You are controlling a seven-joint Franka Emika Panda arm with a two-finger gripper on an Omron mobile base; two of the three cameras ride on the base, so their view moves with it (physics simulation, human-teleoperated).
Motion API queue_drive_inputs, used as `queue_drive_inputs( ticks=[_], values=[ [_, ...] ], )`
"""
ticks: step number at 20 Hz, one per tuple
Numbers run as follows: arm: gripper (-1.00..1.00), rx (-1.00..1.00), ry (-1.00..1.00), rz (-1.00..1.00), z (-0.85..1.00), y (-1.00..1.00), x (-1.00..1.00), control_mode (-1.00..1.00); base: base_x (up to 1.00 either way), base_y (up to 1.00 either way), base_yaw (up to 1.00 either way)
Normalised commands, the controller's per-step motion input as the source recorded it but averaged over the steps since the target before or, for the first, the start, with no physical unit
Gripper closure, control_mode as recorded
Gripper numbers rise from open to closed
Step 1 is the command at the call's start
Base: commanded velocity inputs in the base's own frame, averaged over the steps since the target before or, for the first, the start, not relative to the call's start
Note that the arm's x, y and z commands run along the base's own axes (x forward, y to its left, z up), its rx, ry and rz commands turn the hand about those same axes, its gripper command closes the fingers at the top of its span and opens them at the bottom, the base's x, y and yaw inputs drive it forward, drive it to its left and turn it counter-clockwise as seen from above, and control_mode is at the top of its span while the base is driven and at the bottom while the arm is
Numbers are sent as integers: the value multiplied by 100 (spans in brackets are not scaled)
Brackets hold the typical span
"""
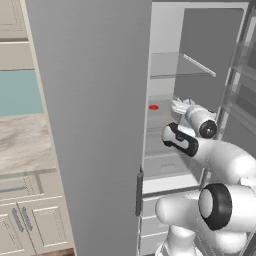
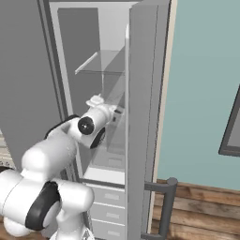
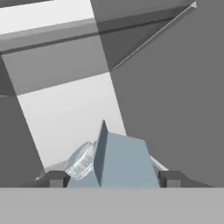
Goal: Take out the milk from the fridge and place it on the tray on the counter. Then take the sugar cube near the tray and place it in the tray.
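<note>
Pale shelves and grey inner walls of the open fridge surround the working space, with one big flat door closed at the left in the left base view, beside the marble-veined counter. Little free room is left inside: a glass shelf edge runs overhead and a grey wall stands close at the right in the hand view. The gripper is reached in over a shelf, its fingers spread wide on either side of the milk; contact cannot be told. The carton's light blue gabled top is seen close up, with a round clear cap on its slope. A small red object lies on the shelf further back.
</note>
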Motion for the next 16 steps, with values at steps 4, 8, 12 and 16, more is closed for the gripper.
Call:
queue_drive_inputs(
  ticks=[4,8,12,16],
  values=[
    [100,0,-5,-3,52,15,-91,-100,0,0,0],
    [100,0,0,-6,61,31,-98,-100,0,0,0],
    [100,0,14,-7,75,82,-52,-100,0,0,0],
    [100,8,28,-9,73,34,-39,-100,0,0,0]
  ],
)
